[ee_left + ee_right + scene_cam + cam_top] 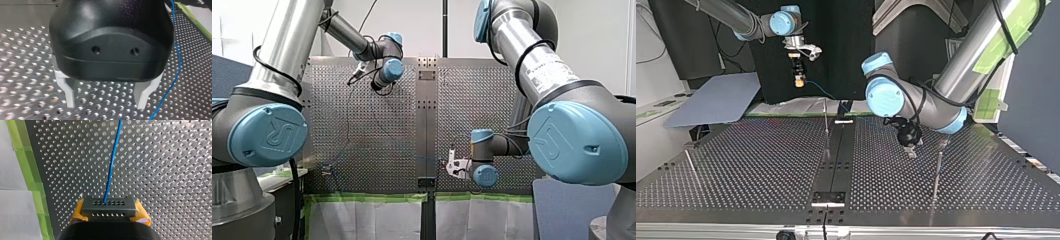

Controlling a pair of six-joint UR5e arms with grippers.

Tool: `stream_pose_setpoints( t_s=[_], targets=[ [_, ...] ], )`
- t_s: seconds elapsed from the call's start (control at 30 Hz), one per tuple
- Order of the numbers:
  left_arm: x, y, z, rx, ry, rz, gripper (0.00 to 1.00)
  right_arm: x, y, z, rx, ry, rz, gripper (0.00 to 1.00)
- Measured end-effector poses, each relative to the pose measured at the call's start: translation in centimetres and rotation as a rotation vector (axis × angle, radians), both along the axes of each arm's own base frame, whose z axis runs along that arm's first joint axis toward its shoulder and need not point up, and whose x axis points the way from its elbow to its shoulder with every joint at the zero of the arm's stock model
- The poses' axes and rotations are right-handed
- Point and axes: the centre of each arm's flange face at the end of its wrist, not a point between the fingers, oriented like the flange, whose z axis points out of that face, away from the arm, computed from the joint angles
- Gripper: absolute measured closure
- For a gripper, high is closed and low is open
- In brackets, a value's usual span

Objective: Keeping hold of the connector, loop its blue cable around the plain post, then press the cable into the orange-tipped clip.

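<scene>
My right gripper (108, 213) is shut on a dark connector (108, 206), which sits between its yellow pads (141, 215). The blue cable (112, 165) runs straight ahead from the connector over the perforated plate. In the top view my right gripper (798, 75) hangs above the table's far edge, and the cable (823, 92) drops from it toward the plate. My left gripper (105, 106) is open just above the plate with nothing between its metal fingers, and the cable (176, 72) passes beside it. In the top view my left gripper (910, 151) is right of the centre strip.
Thin upright posts stand on the table (761, 165): one near the far edge by the centre strip (826, 119), one beside my left gripper (937, 172), one at the top view's left (691, 167). Their tip colours do not show. Green tape (30, 170) edges the plate.
</scene>
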Motion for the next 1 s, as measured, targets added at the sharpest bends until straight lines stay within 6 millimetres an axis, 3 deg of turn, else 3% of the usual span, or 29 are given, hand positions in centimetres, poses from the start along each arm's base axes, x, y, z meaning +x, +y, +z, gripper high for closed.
stream_pose_setpoints(
  t_s=[0.23, 0.67, 1.0],
  targets=[
    [1.4, 0.0, -0.9, -0.056, -0.002, -0.039, 0.00, 0.0, 0.0, 0.0, 0.002, 0.001, 0.000, 1.00],
    [3.6, 1.2, 0.4, -0.113, -0.037, -0.077, 0.00, 0.0, 0.0, 0.0, 0.002, 0.001, 0.000, 1.00],
    [4.8, 1.9, -2.6, -0.076, 0.022, -0.030, 0.00, 0.0, 0.0, 0.0, 0.002, 0.001, 0.000, 1.00]
  ],
)
